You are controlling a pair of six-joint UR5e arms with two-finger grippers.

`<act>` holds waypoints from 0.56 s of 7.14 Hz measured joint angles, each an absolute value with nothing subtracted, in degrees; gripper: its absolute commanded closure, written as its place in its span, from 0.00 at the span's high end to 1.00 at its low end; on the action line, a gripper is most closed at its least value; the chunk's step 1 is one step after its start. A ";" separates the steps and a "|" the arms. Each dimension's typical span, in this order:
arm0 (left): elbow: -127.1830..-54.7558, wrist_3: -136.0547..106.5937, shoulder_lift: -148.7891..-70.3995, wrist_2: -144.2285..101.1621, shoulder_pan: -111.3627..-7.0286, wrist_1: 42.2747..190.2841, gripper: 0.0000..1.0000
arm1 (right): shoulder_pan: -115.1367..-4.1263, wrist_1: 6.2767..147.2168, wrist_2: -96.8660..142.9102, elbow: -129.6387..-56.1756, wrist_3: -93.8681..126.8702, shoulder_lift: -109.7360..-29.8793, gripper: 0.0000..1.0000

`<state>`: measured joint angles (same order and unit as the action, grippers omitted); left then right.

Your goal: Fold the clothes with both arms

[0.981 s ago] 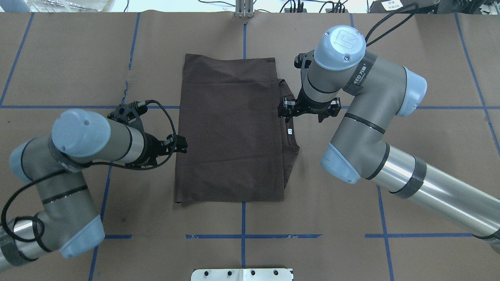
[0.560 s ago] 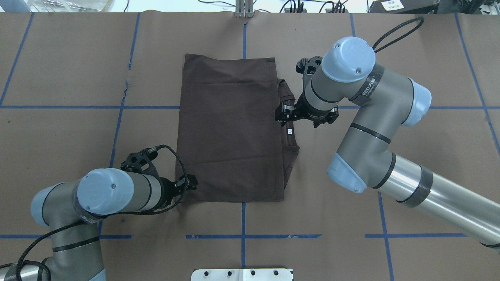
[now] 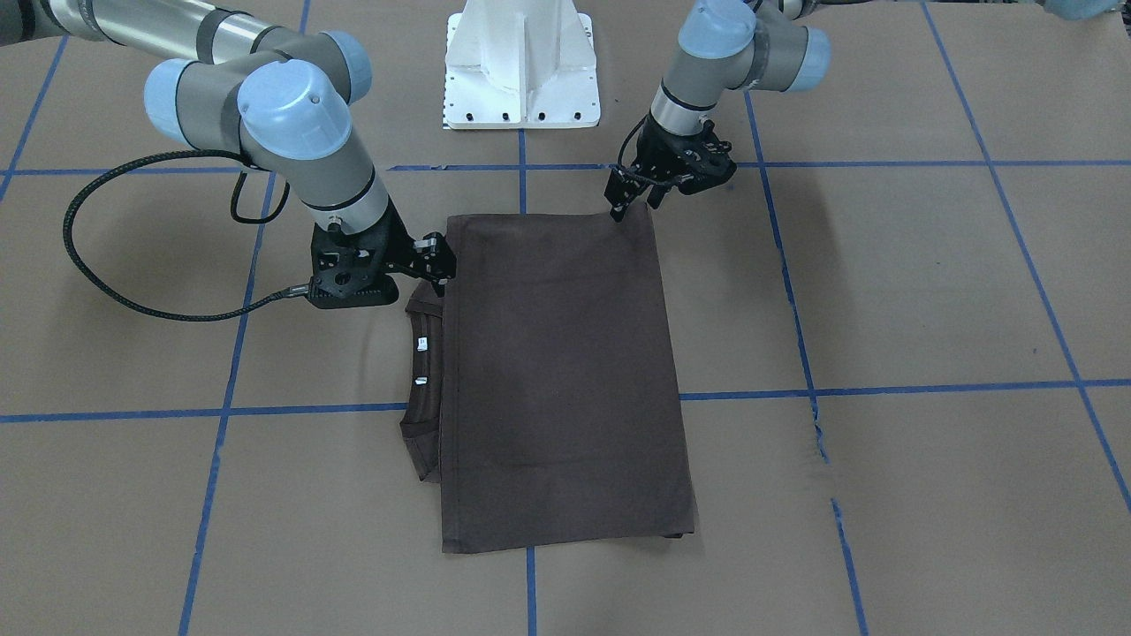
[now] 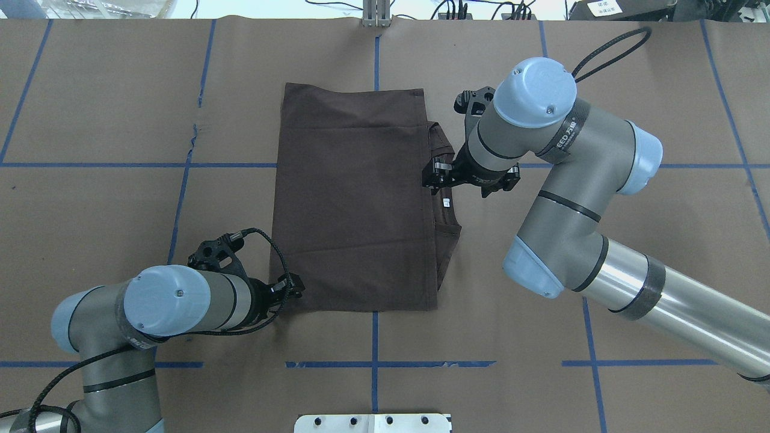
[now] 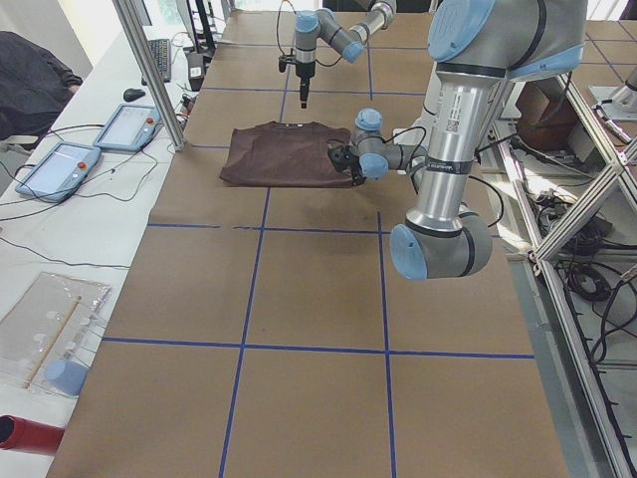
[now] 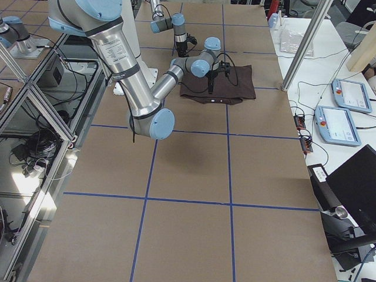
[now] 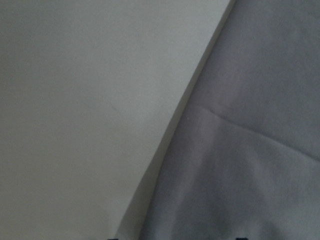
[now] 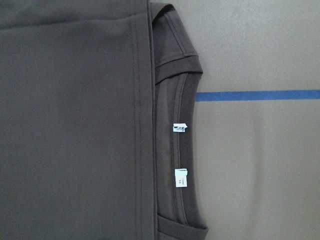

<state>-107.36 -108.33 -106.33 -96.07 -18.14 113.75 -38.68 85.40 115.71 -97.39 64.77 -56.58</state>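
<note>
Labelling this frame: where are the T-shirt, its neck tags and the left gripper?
T-shirt (image 4: 355, 204): overhead view, middle of the folded top panel.
neck tags (image 8: 179, 127): right wrist view, upper white tag inside the collar.
left gripper (image 4: 295, 287): overhead view, between its fingertips at the shirt's corner.

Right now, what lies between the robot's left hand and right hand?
The folded dark brown T-shirt, as the overhead view shows: the left hand is at its near-left corner, the right hand by its collar.
</note>
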 measured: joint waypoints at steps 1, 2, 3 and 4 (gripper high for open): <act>-107.18 -108.36 -106.37 -96.07 -18.12 113.45 0.73 | -38.68 85.42 115.73 -97.39 64.76 -56.59 1.00; -107.10 -108.37 -106.43 -96.06 -18.11 113.09 0.60 | -38.67 85.45 115.74 -97.38 64.72 -56.62 1.00; -107.08 -108.37 -106.48 -96.06 -18.11 112.83 0.41 | -38.67 85.51 115.75 -97.38 64.70 -56.69 1.00; -107.08 -108.37 -106.50 -96.06 -18.11 112.63 0.17 | -38.68 85.58 115.75 -97.39 64.69 -56.71 1.00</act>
